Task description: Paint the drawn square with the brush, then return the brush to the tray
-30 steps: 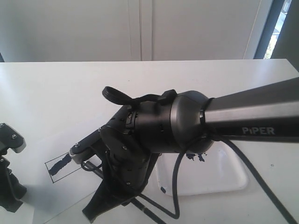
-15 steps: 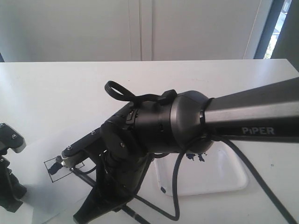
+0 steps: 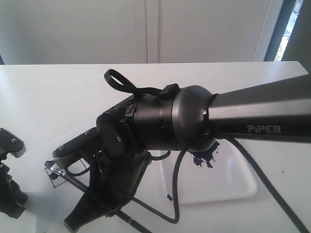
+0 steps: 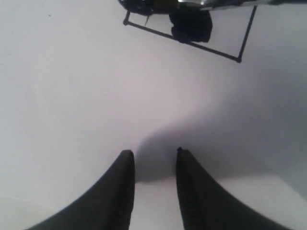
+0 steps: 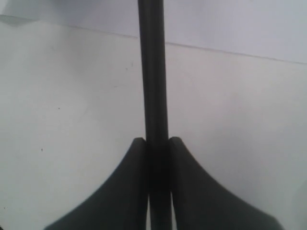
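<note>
- Right gripper [image 5: 154,141]: pressed together on the brush [image 5: 153,72], pinching the black handle. The handle runs straight out between the fingers with no visible skew.
- Left gripper [image 4: 153,154]: fingers spread a little with nothing between them, over bare table [image 3: 73,97] near the square [image 4: 225,32].
- In the left wrist view the bristles [image 4: 191,25] sit inside the square, at or just off one long line. The rest of the interior I can see is white. I can't separate bristle from wet paint in that dark patch.
- In the exterior view my right arm hides most of the square [image 3: 57,180]; only a corner shows by the silver ferrule [image 3: 54,168].
- My read: I'm filling the square, and most of the fill is left.
- To do it well:
  - Use light pressure with the flat of the bristles down.
  - Stroke parallel to the long lines in overlapping passes, stopping short of the outline.
  - My grip is up the handle, away from the tip, so a small wrist tilt swings the tip a lot. Move slowly at a constant tilt.
- Reload at the navy blotch [image 3: 201,159] in the tray [image 3: 243,187] if strokes go dry. The tray sits well apart, on the right.
- Risks: the handle rolling in the pinch, and paint crossing a line.
</note>
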Controlling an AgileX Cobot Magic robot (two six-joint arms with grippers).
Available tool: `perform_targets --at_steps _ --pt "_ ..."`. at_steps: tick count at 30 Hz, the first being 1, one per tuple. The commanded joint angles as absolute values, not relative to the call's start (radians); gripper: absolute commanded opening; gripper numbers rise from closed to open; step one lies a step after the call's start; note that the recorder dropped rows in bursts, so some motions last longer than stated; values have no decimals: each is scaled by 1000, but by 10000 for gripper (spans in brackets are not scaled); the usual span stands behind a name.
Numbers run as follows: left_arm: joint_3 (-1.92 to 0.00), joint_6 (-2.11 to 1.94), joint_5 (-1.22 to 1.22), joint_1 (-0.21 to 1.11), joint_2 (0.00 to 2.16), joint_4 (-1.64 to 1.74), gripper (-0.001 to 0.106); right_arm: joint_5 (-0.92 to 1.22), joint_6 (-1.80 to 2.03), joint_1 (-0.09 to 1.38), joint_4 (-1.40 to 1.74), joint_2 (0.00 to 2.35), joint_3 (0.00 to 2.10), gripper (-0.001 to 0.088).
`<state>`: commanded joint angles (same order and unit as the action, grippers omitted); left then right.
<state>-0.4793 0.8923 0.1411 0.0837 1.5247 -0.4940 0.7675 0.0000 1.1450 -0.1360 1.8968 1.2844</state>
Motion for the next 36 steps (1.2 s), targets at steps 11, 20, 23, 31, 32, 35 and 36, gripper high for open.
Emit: perform_targets --at_steps 11,20,23,31,32,35,36 --pt "-494 892 163 84 1525 -494 367 704 0 1145 -132 1919 1286 0" --pt "-494 892 165 84 1525 -494 367 718 0 1145 -130 1949 1305 0" --pt "-494 892 165 84 1525 -494 367 720 0 1145 -130 1949 1305 0" --pt "-494 892 165 84 1525 -494 367 738 0 1145 -126 1949 1305 0" --pt "-494 892 165 84 1525 -494 367 743 0 1145 -127 1949 1305 0" --pt "-494 892 165 84 1525 -494 367 754 0 1145 -124 1949 1305 0" --pt "-494 892 165 84 1525 -494 367 756 5 1145 -118 1949 1305 0"
